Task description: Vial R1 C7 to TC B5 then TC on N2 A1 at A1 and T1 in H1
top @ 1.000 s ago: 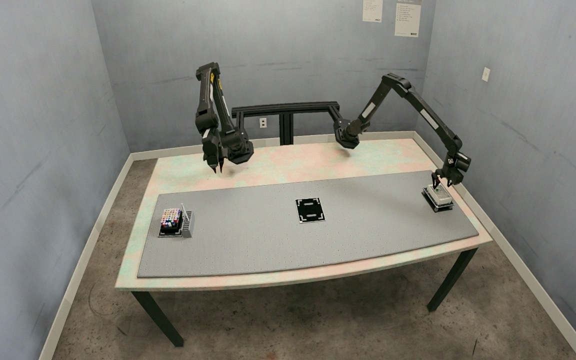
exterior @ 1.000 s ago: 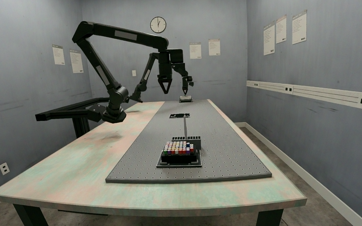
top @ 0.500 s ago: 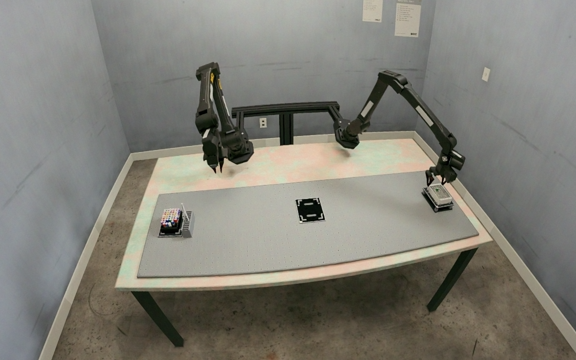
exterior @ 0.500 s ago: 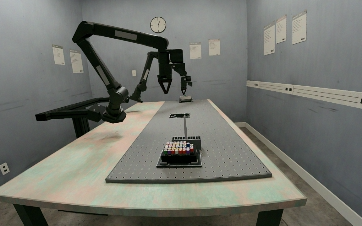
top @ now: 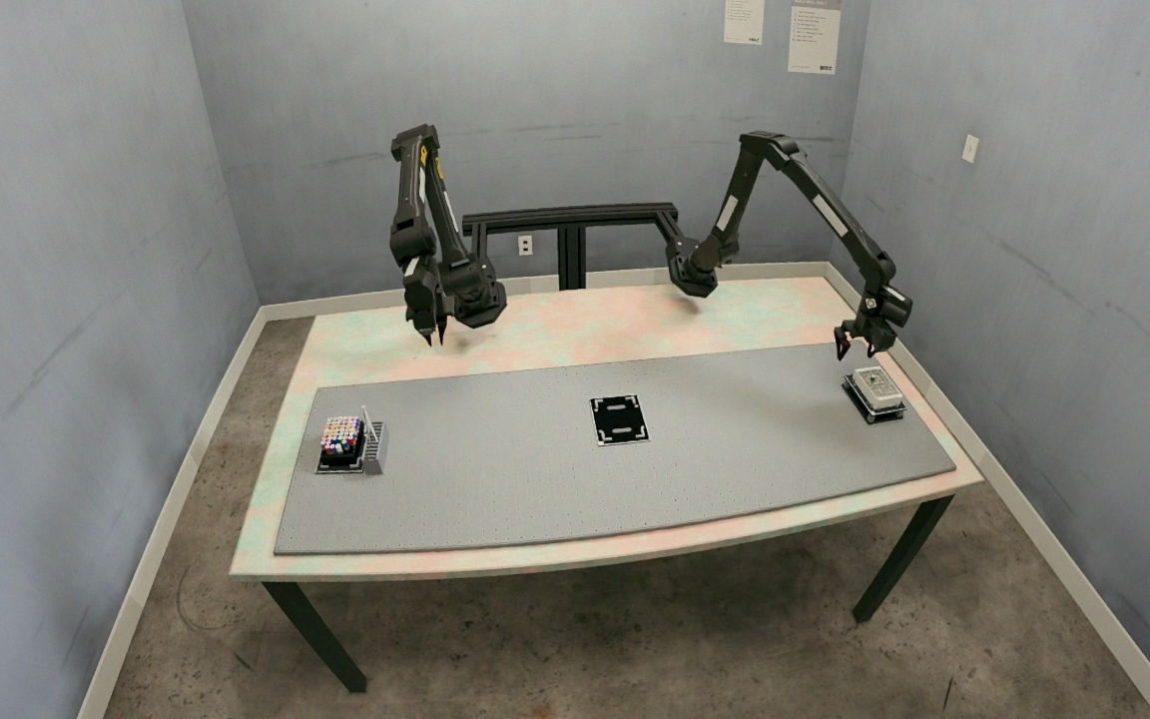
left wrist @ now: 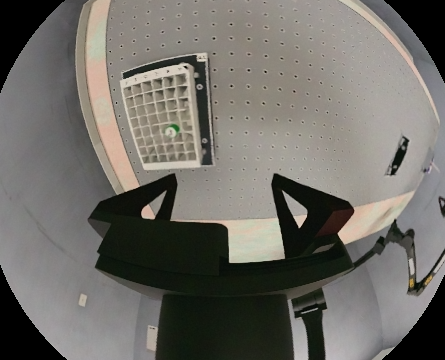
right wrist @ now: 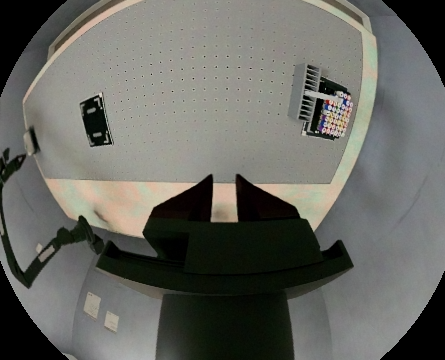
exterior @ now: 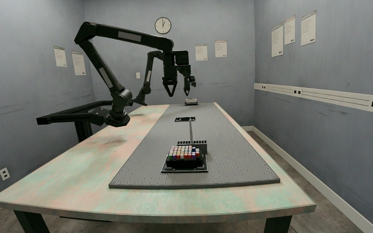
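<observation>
Near, forceps (top: 369,426) (exterior: 191,131) (right wrist: 322,95) stand in their holder (top: 375,451) (exterior: 204,148) (right wrist: 298,95); the right gripper (top: 433,343) (exterior: 171,95) (left wrist: 438,197) (right wrist: 224,179) is empty, slightly parted. Far, the wide-open left gripper (top: 855,358) (exterior: 186,95) (left wrist: 224,178) (right wrist: 24,155) hovers off the seated-looking carrier (top: 878,385) (exterior: 191,100) (left wrist: 197,120) (right wrist: 30,142), green-capped vial (top: 872,378) (left wrist: 171,131) inside. Probably only backing away remains.

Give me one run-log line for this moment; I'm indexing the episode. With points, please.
left pincer (top: 856,351) (exterior: 186,94) (left wrist: 224,177): open, empty | right pincer (top: 434,340) (exterior: 171,95) (right wrist: 225,177): partly open, empty | carrier TC (top: 878,387) (exterior: 191,100) (left wrist: 157,120): on raised nest, one green-capped vial
</observation>
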### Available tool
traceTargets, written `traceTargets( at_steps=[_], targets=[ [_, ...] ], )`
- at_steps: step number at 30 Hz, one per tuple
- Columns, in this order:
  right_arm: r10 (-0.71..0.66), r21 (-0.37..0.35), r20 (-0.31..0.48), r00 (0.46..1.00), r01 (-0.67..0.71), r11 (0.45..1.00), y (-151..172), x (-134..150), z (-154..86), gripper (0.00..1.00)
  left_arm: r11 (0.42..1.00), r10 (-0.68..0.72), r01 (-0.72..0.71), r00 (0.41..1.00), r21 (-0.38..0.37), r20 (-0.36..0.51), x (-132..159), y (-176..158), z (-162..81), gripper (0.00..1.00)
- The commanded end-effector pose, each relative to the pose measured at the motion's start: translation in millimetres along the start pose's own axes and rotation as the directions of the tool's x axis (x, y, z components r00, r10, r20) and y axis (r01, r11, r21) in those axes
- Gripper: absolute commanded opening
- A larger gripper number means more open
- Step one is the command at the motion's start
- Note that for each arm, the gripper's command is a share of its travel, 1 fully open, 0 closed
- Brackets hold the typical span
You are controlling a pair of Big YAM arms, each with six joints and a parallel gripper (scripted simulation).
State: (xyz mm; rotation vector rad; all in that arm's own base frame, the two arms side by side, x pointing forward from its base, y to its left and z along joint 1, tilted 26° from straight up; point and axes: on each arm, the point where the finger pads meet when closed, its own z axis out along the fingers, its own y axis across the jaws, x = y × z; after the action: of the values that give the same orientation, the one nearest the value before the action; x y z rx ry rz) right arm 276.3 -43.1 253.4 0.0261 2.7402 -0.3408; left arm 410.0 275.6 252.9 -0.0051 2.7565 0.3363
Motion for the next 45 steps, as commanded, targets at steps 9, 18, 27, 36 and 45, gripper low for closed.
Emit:
traceTargets(
  at_steps=[9, 18, 27, 36, 45],
  targets=[
    [0.022, 0.006, 0.032, 0.999, -0.023, 1.0, -4.5, -10.0, -11.8, 0.24, 1.0, -0.018, 0.019, 0.999, -0.018, 0.027, 11.7, -31.5, -31.3, 1.0],
    [0.022, 0.006, 0.032, 0.999, -0.023, 1.0, -4.5, -10.0, -11.8, 0.24, 1.0, -0.018, 0.019, 0.999, -0.017, 0.026, 24.4, -54.6, -40.2, 1.0],
    [0.022, 0.006, 0.032, 0.999, -0.023, 1.0, -4.5, -10.0, -11.8, 0.24, 1.0, -0.018, 0.019, 1.0, -0.016, 0.026, 40.6, -84.2, -51.7, 1.0],
    [0.022, 0.006, 0.032, 0.999, -0.023, 1.0, -4.5, -10.0, -11.8, 0.24, 1.0, -0.018, 0.019, 1.0, -0.015, 0.025, 53.2, -107.3, -60.7, 1.0],
    [0.022, 0.006, 0.032, 0.999, -0.023, 1.0, -4.5, -10.0, -11.8, 0.24, 1.0, -0.019, 0.019, 1.0, -0.014, 0.024, 69.3, -136.7, -72.4, 1.0]
  ],
)
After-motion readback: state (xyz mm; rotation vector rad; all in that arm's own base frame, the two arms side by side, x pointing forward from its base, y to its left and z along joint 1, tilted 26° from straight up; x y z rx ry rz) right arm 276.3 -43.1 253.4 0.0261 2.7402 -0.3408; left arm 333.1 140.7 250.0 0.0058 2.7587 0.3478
